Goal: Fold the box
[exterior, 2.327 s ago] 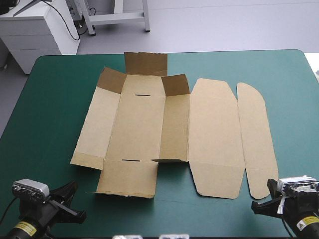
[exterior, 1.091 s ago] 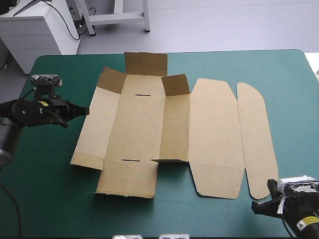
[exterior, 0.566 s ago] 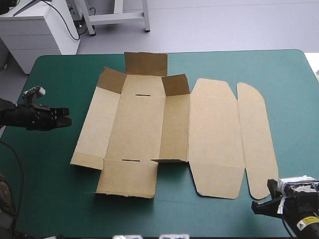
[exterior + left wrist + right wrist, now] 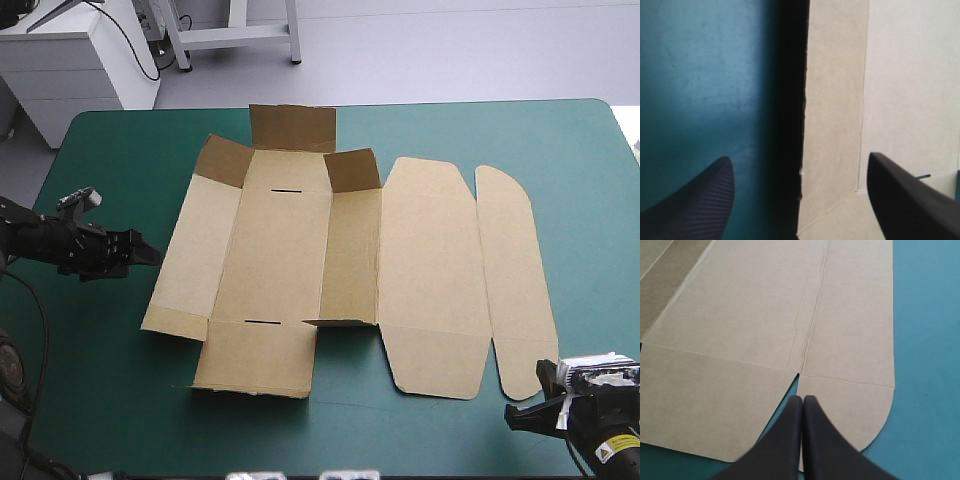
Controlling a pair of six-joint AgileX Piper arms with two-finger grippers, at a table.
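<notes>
Task at an early stage. The box (image 4: 340, 270) lies opened out near the middle of the worktop (image 4: 110, 150), on the teal-green cover, and most of its brown board is flat. Done, as far as can be seen: at the box's far end the end flap (image 4: 292, 128) stands up and the two corner flaps (image 4: 225, 160) beside it are raised at an angle. The long side panel (image 4: 350, 260) right of the base appears slightly lifted, judging by the shadow at its near end. Outstanding, in my judgement: the left side panel (image 4: 195, 255) is only tilted up, and the near flap (image 4: 255, 358), the lid panel (image 4: 430, 280) and the rounded strip (image 4: 515, 280) at the box's right edge all lie flat, so no wall is tucked and no tray is formed. Two narrow slots (image 4: 288, 189) in the base are unused. Creases look crisp; no tears noted. The left gripper (image 4: 150, 254) sits just beside the box's left edge, its fingers (image 4: 900, 195) spread wide to either side of that edge, one over the cover and one over the board; contact cannot be confirmed. The right gripper (image 4: 802, 400) is at the box's near right corner, fingers (image 4: 790, 440) pressed together in one point toward the rounded strip, holding nothing.
</notes>
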